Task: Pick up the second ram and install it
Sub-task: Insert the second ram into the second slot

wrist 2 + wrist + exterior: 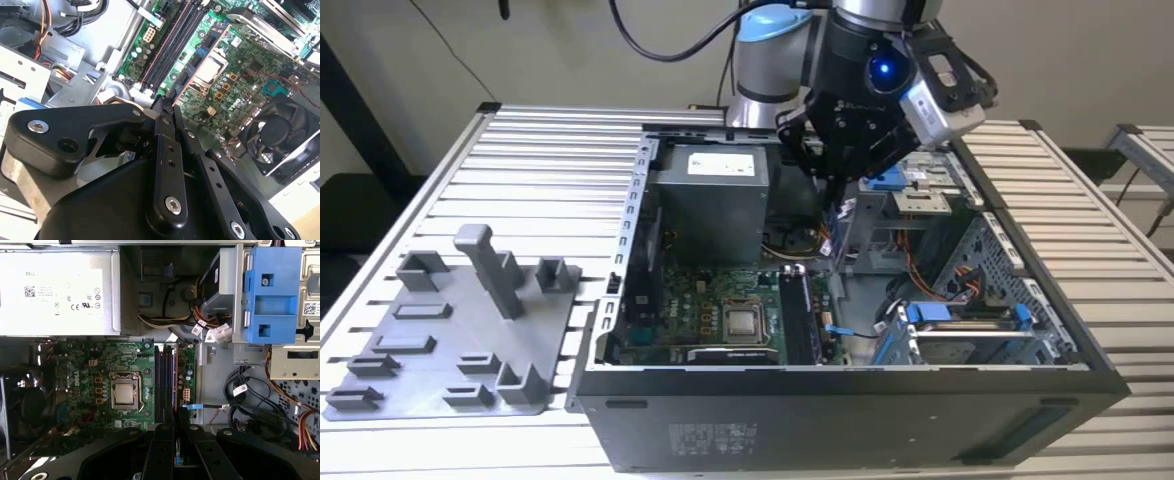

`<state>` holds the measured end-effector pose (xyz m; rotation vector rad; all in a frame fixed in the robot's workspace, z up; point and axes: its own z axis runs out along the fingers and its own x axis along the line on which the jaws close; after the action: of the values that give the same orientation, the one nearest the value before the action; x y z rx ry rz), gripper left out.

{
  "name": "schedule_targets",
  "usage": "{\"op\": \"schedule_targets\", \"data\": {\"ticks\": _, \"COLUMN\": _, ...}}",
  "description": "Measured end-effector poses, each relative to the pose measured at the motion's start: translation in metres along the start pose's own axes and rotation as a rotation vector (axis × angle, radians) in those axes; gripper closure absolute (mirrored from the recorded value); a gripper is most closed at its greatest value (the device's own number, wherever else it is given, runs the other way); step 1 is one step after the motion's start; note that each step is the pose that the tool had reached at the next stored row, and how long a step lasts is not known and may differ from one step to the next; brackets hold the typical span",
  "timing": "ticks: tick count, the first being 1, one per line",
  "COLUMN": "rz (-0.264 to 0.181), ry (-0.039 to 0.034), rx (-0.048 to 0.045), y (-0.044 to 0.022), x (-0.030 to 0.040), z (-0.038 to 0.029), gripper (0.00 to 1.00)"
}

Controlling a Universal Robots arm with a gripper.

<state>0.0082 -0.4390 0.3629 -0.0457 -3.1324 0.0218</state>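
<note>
Two fingers [165, 145] closed, seemingly pinching second ram [175, 390] edge-on; gripper [175, 429] hovers above motherboard slots [161, 385].

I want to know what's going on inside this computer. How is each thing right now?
computer case: open, side panel off.
gripper: shut on the second ram.
second ram: held edge-on above the motherboard, not in a slot.
processor: seated in its socket, uncovered.
</note>
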Motion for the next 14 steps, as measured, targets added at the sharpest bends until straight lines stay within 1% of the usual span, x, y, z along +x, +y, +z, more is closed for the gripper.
{"op": "schedule_targets", "data": {"ticks": 14, "rz": 0.0, "ry": 0.0, "rx": 0.0001, "y": 0.0001, "x": -0.0001, "z": 0.009, "gripper": 0.86}}
